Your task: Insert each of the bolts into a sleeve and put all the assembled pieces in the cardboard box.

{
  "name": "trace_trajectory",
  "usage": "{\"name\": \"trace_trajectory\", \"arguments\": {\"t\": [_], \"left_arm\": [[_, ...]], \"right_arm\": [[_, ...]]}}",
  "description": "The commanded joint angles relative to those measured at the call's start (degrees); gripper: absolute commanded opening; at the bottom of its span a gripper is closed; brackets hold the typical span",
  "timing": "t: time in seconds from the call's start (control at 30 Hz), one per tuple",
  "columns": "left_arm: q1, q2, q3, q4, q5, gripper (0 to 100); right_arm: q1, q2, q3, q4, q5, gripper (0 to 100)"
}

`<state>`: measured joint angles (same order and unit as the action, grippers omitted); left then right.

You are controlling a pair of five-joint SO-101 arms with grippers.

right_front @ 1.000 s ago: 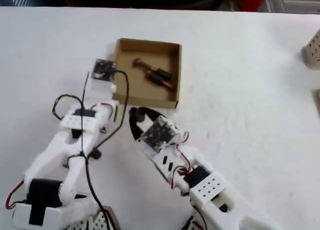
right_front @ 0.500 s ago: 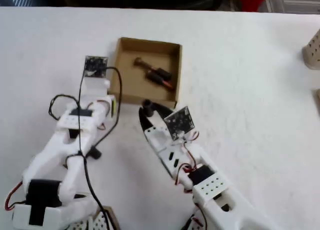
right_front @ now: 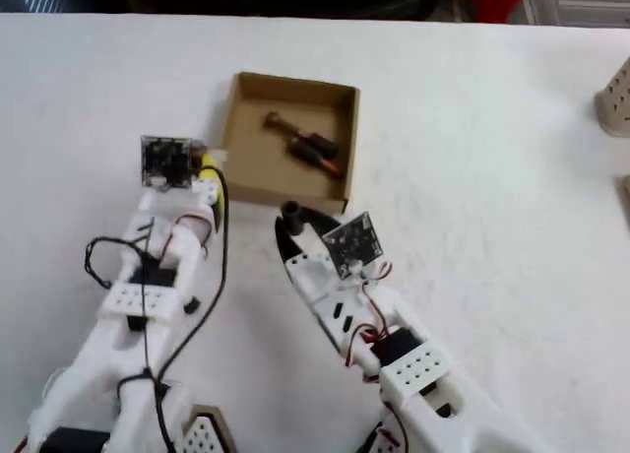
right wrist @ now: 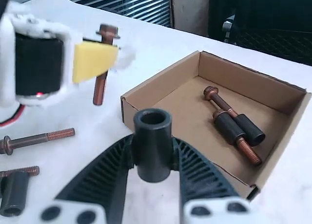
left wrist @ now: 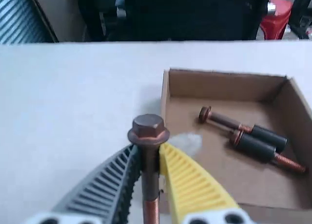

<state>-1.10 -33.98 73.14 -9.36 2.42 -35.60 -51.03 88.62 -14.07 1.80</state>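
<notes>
My left gripper (left wrist: 147,158) is shut on a copper bolt (left wrist: 148,135), held upright with its hex head up, just beside the cardboard box (left wrist: 168,95). From above it sits at the box's left side (right_front: 209,173). My right gripper (right wrist: 152,153) is shut on a black sleeve (right wrist: 152,141), bore facing up, in front of the box's near wall (right_front: 289,215). The right wrist view also shows the left gripper (right wrist: 95,58) with its bolt (right wrist: 103,65). Inside the box (right_front: 236,103) lie two assembled pieces (right_front: 307,146).
Two loose bolts (right wrist: 36,138) and a separate sleeve (right wrist: 13,190) lie on the white table near the left arm. A pale object (right_front: 614,100) stands at the far right edge. A cardboard piece (right_front: 202,431) lies at the front.
The left gripper has drawn back to the left, away from the box, with its bolt. The right gripper has moved forward and turned so the sleeve now stands by the box's near wall.
</notes>
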Motion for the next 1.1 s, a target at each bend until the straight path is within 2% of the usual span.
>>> {"name": "trace_trajectory", "arguments": {"t": [0.0, 0.17, 0.33, 0.53, 0.67, 0.8, 1.07], "left_arm": [[1.4, -7.2, 0.1, -2.1, 0.7, 2], [1.5, -16.4, 0.6, 2.1, 0.7, 2], [7.8, -28.5, 1.7, 10.6, 0.8, 2], [17.1, -45.8, 1.8, 26.2, 1.1, 2], [20.5, -54.4, 1.9, 32.2, 8.3, 2], [23.3, -55.4, 3.6, 32.4, 13.8, 2], [23.6, -55.3, 9.1, 26.5, 14.2, 2]], "right_arm": [[-0.3, -0.7, -0.3, -1.5, -0.4, 1.8], [-0.1, -0.7, 1.2, -3.1, -0.3, 1.8], [-0.2, -0.7, 1.6, -3.5, -0.3, 1.8], [-0.2, -0.7, 1.7, -3.5, -0.3, 1.8], [-0.2, -0.7, 1.7, -3.5, -0.3, 1.8], [-0.2, -0.7, 1.7, -3.5, -0.3, 1.8], [-0.2, -0.7, 1.7, -3.5, -0.3, 1.8]]}}
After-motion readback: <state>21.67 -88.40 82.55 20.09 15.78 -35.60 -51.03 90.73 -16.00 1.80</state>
